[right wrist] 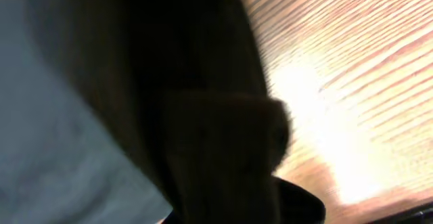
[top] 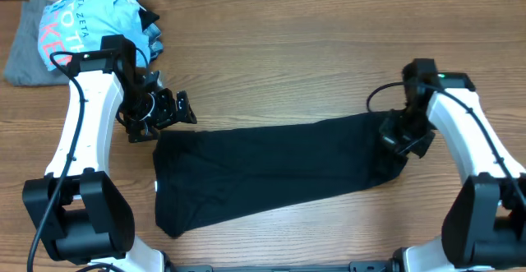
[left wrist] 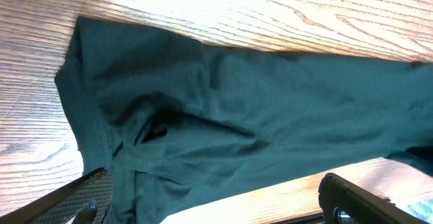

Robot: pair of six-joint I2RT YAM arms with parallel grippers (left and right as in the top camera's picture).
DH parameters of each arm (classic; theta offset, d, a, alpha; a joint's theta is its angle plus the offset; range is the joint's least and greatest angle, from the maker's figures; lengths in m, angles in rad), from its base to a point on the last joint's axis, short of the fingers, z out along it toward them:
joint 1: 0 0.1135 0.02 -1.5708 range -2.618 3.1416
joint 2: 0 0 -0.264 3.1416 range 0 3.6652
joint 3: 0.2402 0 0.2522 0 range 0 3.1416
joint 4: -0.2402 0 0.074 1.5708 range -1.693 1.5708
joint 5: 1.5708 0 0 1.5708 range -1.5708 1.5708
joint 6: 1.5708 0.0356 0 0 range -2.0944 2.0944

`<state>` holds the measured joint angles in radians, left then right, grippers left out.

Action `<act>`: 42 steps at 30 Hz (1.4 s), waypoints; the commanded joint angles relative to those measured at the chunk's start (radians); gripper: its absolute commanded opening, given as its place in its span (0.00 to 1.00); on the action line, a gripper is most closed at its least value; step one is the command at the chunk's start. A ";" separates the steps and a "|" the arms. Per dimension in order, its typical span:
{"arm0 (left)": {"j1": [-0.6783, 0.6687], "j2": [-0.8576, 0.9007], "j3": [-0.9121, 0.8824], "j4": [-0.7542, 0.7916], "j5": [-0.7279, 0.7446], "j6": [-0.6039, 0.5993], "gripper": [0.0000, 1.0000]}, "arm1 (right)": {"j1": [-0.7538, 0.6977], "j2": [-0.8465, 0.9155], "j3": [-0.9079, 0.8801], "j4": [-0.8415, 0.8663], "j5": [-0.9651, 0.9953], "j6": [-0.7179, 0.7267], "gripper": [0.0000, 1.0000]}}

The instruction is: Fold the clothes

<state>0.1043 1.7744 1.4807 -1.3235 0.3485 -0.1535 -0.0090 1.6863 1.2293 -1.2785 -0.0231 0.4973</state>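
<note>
1 blk tee [top: 271, 169], 1 blue shirt [top: 90, 13]

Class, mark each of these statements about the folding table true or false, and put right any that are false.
1. The black shirt lies in a long strip across the table. True.
2. The left gripper is clamped on the black shirt. False: its fingers are spread open and hold nothing.
3. The light blue shirt lies on top of the black shirt. False: it sits apart in the far left corner, partly over a grey garment.
4. The right gripper is at the black shirt's right end. True.
</note>
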 commanded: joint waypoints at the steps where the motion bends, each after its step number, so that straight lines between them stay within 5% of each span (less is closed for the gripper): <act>1: -0.007 -0.012 -0.006 -0.002 0.010 0.016 1.00 | 0.089 -0.032 0.029 -0.003 -0.006 0.010 0.04; 23: -0.007 -0.012 -0.006 -0.004 0.010 0.016 1.00 | 0.597 -0.027 0.027 0.161 -0.166 0.131 0.09; 42: -0.007 -0.012 -0.006 -0.004 0.010 0.016 1.00 | 0.769 0.089 0.027 0.328 -0.217 0.237 0.15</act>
<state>0.1043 1.7744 1.4788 -1.3239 0.3485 -0.1535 0.7353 1.7557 1.2308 -0.9699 -0.2054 0.7216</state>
